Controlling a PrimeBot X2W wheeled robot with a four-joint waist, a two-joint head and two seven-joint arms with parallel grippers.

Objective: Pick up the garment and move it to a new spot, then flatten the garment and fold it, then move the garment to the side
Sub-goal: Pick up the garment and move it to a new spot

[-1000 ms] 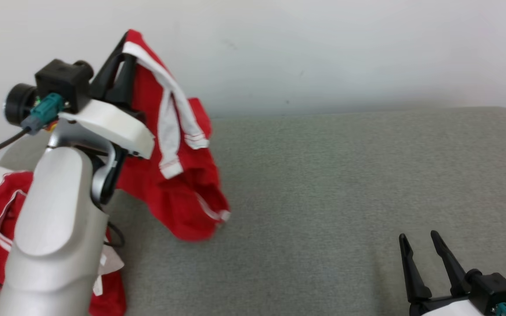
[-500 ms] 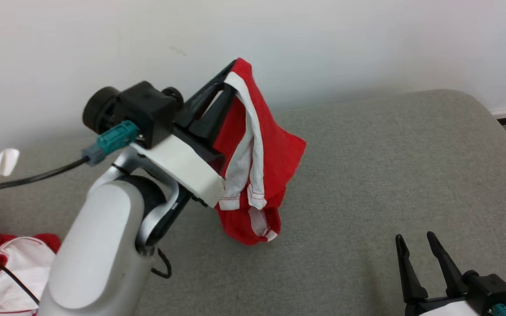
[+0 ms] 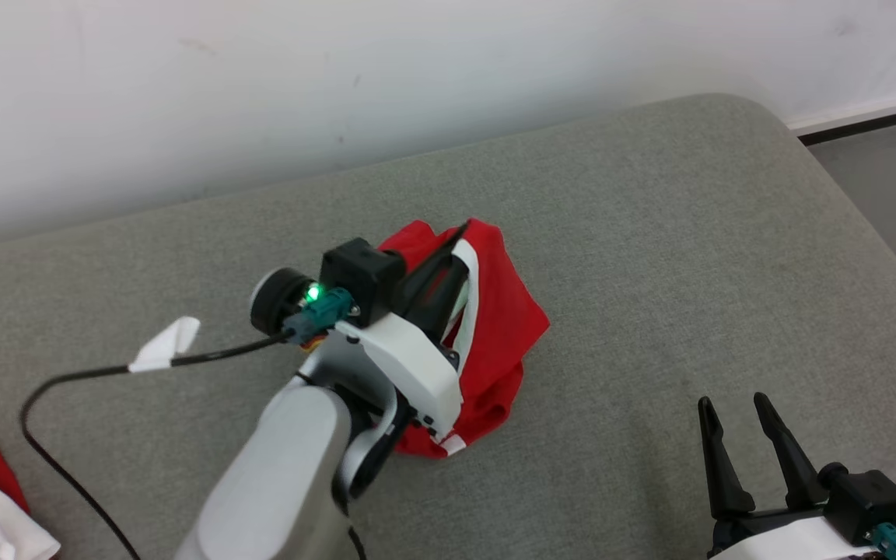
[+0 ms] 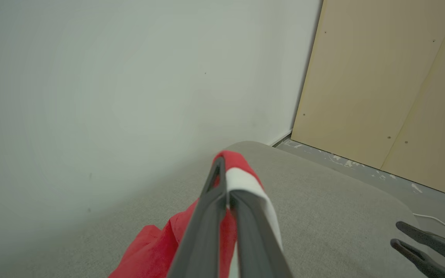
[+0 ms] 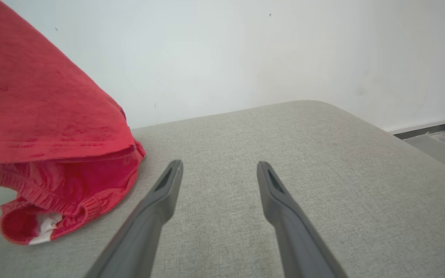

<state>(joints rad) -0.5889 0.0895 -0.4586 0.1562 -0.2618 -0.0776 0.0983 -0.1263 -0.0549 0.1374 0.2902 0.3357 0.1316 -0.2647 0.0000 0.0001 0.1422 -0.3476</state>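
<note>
Left gripper (image 3: 460,232) pinches red white-trimmed cloth garment (image 3: 510,319) sagging onto grey fabric worktop (image 3: 650,233); right gripper (image 3: 731,401) spread; white wall (image 3: 417,62) behind.

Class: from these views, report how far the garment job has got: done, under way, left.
Done: the garment is picked up, pinched in the shut left gripper. Under way: the move, its lower folds touching the grey cushion. Left: release, flattening, folding, moving aside; the right gripper is open, holding nothing.
</note>
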